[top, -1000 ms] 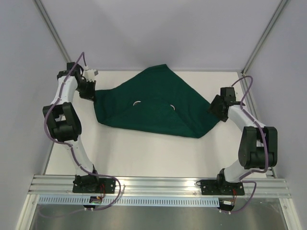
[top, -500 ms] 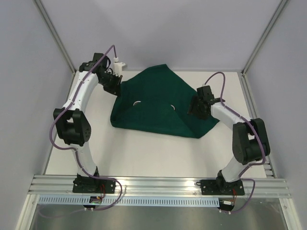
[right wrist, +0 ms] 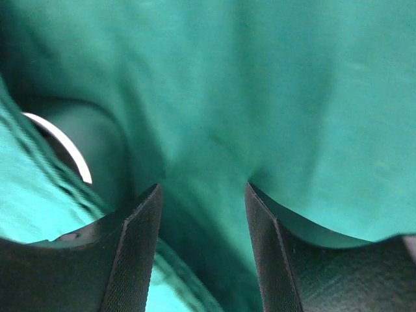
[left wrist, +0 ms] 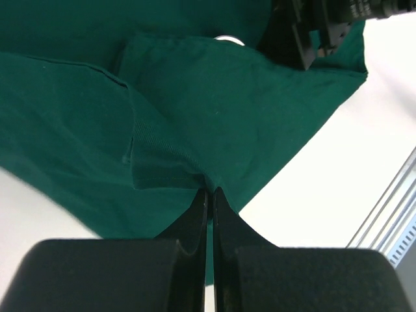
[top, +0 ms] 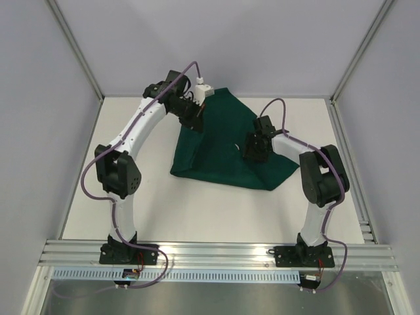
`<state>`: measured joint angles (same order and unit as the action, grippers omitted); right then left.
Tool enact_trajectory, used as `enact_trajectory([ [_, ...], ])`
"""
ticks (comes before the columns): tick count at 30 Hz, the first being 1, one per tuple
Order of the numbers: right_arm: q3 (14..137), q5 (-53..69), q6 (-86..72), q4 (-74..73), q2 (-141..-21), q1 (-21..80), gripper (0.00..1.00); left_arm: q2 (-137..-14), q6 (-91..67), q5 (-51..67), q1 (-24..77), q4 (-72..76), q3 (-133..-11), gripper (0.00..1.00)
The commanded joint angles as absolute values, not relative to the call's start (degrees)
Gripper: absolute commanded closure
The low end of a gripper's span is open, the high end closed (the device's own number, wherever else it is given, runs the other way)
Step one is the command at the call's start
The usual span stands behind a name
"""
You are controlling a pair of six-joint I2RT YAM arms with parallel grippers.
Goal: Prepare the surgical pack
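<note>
The dark green cloth (top: 220, 154) lies on the white table, its left part folded over toward the middle. My left gripper (top: 197, 115) is shut on the cloth's hem (left wrist: 209, 188) and holds that corner up above the cloth's back part. My right gripper (top: 254, 148) is open and low over the cloth's right half; its view shows cloth (right wrist: 260, 97) between and beyond the jaws (right wrist: 203, 188). A bit of shiny steel tray rim peeks from under the cloth (top: 236, 146), (right wrist: 65, 144), (left wrist: 227, 40). Instruments and gauze are hidden.
White table (top: 151, 203) with grey walls at the back and sides. Aluminium rail (top: 216, 252) along the near edge. The cloth's right corner (top: 285, 172) lies flat on the table beside the right arm.
My left gripper has carried the cloth's left corner rightward, folding it over the middle. My right gripper has moved left from the right corner to above the cloth.
</note>
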<state>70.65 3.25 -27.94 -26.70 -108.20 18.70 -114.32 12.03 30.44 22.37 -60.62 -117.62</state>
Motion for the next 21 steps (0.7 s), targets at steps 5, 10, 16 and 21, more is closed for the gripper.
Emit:
enact_trajectory([
  [5, 75.2, 6.6, -26.6, -25.5, -110.6, 19.7, 0.45, -120.9, 6.1, 36.2, 28.3, -52.0, -120.0, 1.00],
  [10, 75.6, 7.6, -26.4, -25.7, -110.6, 19.7, 0.45, -125.9, 4.4, 37.7, 31.2, -48.5, -120.0, 1.00],
  [16, 76.3, 6.7, -26.1, -27.0, -109.6, 19.7, 0.43, -131.2, 4.4, 37.3, 32.4, -47.3, -120.0, 0.98],
  [21, 77.4, 2.9, -26.1, -29.4, -107.5, 19.5, 0.37, -133.4, 4.2, 36.3, 32.4, -45.9, -119.9, 0.88],
])
